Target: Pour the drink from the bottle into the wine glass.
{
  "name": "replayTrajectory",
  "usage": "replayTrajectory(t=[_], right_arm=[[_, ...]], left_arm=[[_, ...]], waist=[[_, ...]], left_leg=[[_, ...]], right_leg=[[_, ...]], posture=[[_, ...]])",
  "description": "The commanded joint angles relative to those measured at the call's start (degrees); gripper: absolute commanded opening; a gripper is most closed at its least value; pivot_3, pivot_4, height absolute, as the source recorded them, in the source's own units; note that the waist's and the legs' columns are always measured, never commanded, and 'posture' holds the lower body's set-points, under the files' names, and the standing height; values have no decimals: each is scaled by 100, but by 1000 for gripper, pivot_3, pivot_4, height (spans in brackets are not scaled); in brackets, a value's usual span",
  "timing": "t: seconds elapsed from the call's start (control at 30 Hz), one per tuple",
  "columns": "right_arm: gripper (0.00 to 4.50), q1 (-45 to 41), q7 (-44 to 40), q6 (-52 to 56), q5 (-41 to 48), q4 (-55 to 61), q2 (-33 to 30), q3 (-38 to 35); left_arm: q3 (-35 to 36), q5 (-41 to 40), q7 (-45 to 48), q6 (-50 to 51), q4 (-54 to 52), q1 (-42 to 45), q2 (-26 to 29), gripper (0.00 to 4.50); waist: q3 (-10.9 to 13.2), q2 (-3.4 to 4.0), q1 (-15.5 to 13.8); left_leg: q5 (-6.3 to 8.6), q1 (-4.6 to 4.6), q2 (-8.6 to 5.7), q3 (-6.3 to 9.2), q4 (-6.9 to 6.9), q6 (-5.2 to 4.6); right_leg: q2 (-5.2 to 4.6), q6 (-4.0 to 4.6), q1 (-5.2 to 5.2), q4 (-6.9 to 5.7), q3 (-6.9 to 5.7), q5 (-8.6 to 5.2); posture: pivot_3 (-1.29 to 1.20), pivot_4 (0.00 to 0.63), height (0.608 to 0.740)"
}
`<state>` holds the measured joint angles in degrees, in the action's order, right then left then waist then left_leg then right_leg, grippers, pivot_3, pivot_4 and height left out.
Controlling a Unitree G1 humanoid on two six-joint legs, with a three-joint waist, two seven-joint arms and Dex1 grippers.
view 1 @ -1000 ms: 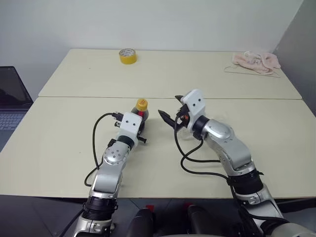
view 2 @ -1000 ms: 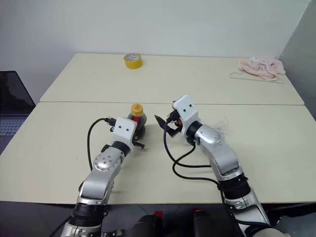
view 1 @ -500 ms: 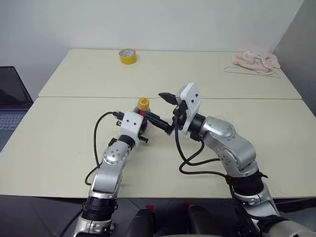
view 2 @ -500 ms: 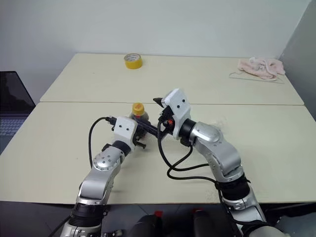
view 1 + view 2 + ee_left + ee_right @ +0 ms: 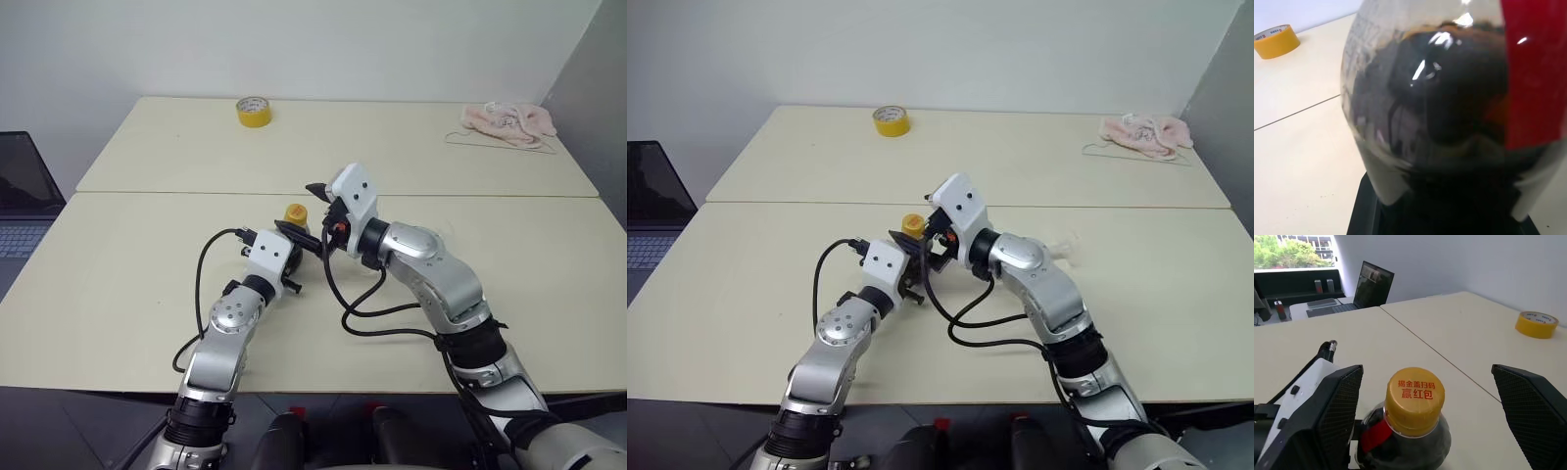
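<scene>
My left gripper is shut on the body of the small clear bottle, which stands upright at the middle of the near table. The dark drink fills the bottle, below a red label strip. The yellow-orange cap is screwed on. My right gripper is open, level with the cap. One black finger stands on each side of the cap without touching it. The wine glass is a faint clear shape behind my right forearm, mostly hidden.
A yellow tape roll lies at the back of the far table. A pink cloth on a hanger is at the back right. An open laptop sits off the table's left edge.
My right gripper has swung left and risen slightly, from beside the bottle to astride its cap, staying open. My left gripper has kept its hold and hardly moved.
</scene>
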<state>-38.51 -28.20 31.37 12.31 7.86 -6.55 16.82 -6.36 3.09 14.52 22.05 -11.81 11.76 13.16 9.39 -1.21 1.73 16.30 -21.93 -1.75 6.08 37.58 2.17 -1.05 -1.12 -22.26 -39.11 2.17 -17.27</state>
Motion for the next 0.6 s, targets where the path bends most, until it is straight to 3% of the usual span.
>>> replayTrajectory(t=[0.03, 0.6], right_arm=[[4500, -175, 145, -198, -104, -7, 70, -176], [4500, 261, 186, 18, -133, 320, -307, -369]], left_arm=[[16, -12, 6, -108, -381, 42, -1, 853], [90, -5, -39, -127, -337, 73, 3, 851]], waist=[[0, 0, 0], [0, 0, -1]], left_leg=[[0, 0, 0, 0, 0, 0], [0, 0, 0, 0, -1, 0]], right_leg=[[0, 0, 0, 0, 0, 0], [0, 0, 1, 0, 0, 0]], posture=[[0, 150, 740], [0, 150, 740]])
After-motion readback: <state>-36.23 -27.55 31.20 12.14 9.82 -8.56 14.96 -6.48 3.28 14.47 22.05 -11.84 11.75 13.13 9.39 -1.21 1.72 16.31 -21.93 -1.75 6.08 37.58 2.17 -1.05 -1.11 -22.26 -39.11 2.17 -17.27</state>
